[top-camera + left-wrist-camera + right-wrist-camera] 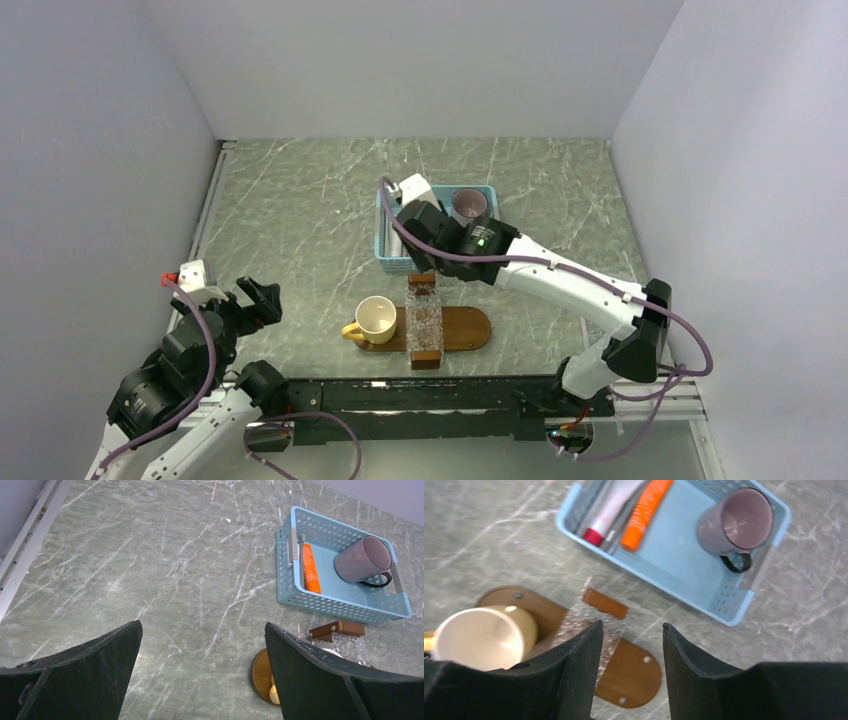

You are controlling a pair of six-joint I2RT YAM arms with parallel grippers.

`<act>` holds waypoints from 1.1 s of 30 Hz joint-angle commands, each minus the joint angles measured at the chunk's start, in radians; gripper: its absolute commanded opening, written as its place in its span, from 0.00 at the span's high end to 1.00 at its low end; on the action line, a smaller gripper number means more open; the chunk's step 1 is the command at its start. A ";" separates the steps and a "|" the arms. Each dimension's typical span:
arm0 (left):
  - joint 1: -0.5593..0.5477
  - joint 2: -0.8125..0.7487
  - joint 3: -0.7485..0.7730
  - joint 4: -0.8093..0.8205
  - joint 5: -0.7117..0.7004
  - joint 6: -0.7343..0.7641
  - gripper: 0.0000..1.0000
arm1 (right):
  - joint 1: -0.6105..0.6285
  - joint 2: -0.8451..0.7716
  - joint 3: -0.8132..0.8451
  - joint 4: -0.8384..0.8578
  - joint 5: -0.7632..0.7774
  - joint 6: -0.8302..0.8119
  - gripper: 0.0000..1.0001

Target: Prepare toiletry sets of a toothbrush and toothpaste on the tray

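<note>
The dark-brown wooden tray [470,328] [631,672] lies near the table's front edge. On it stand a yellow cup [376,318] [481,637] and a clear plastic box [424,322] laid crosswise. In the light-blue mesh basket [490,192] [684,560] lie a white tube with a red cap [611,510], a flat orange tube [646,512] [310,569] and, between them, a slim pale stick [618,527] that looks like the toothbrush. My right gripper [405,228] [632,625] hovers open above the basket's left end, holding nothing. My left gripper [262,300] [202,625] stands wide open at the near left, over bare table.
A purple mug [468,205] [362,559] [736,522] stands upright in the basket's right half. White walls enclose the marble table on three sides, and a metal rail [22,550] runs along the left edge.
</note>
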 commanded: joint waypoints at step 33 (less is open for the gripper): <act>0.007 0.049 0.015 0.043 0.017 0.035 0.01 | -0.549 0.383 0.071 0.345 -0.260 -0.319 0.51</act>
